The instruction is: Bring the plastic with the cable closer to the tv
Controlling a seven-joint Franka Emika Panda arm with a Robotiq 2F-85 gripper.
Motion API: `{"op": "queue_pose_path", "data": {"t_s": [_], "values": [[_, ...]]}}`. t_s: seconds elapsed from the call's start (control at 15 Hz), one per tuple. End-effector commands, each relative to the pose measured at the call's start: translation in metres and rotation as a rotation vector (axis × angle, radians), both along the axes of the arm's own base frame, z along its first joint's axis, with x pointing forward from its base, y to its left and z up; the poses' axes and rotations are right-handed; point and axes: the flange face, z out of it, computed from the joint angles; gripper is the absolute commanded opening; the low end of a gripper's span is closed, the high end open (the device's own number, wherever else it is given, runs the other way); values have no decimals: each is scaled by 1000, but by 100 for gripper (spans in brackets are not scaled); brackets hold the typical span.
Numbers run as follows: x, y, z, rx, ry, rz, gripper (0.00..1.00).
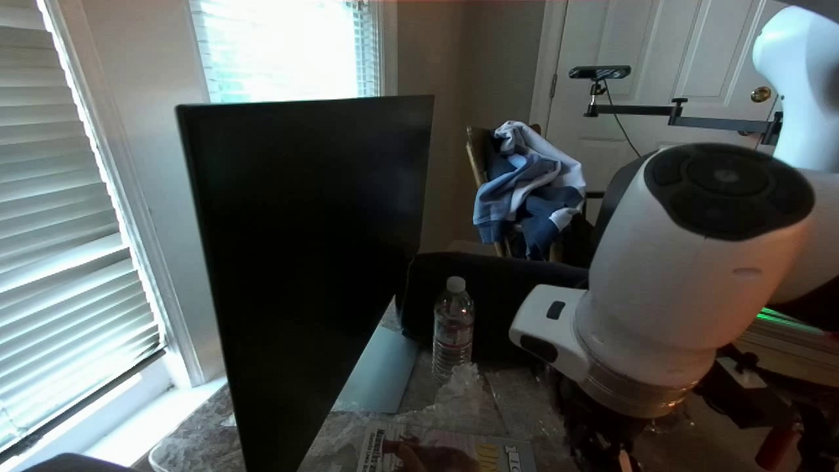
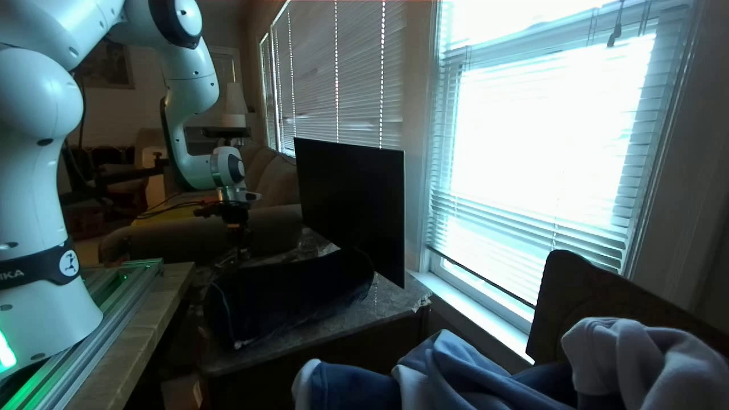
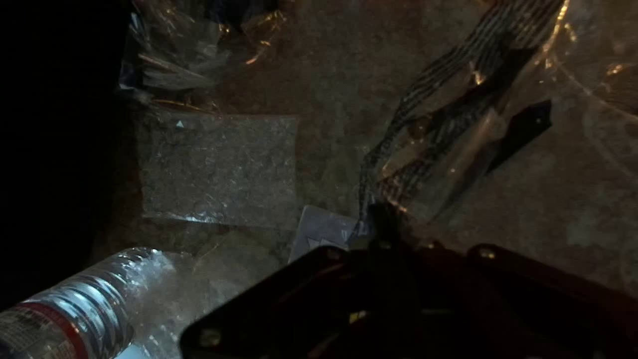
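Observation:
The tv [image 1: 308, 262] stands upright on the table as a large black panel; it also shows in an exterior view [image 2: 353, 199]. The plastic with the cable [image 3: 423, 159] is a clear bag around a dark striped cable in the wrist view. It narrows to a bunched end at my gripper's fingertips [image 3: 386, 219]. The fingers look shut on that end, though the picture is very dark there. My gripper [image 1: 613, 449] points down over the table, apart from the tv; it also shows in an exterior view [image 2: 242, 247]. The bag is hard to make out in both exterior views.
A water bottle [image 1: 452, 334] stands beside the low rounded black object [image 2: 290, 296]. A magazine [image 1: 446, 452], a pale flat sheet [image 1: 380, 373] and crumpled clear plastic [image 1: 459, 393] lie near the tv. A clear flat packet [image 3: 219, 169] and a grey card [image 3: 324, 229] lie below the gripper.

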Motion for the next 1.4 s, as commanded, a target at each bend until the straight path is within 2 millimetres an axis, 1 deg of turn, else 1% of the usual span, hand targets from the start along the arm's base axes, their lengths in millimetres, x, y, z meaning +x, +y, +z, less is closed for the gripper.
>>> {"op": "queue_pose_path", "data": {"t_s": [0.0,0.07,0.27,0.4,0.53,0.73,0.87,1.13,1.33], "values": [[-4,8,31,59,25,-59,0],[-3,9,39,78,41,-84,0],[8,11,50,146,115,-193,0],[21,6,54,194,168,-285,0],[39,-1,54,240,198,-384,0],[67,-16,50,283,182,-517,0],[82,-27,47,303,197,-590,0],[105,-52,42,349,237,-751,0],[116,-72,34,392,283,-896,0]]}}
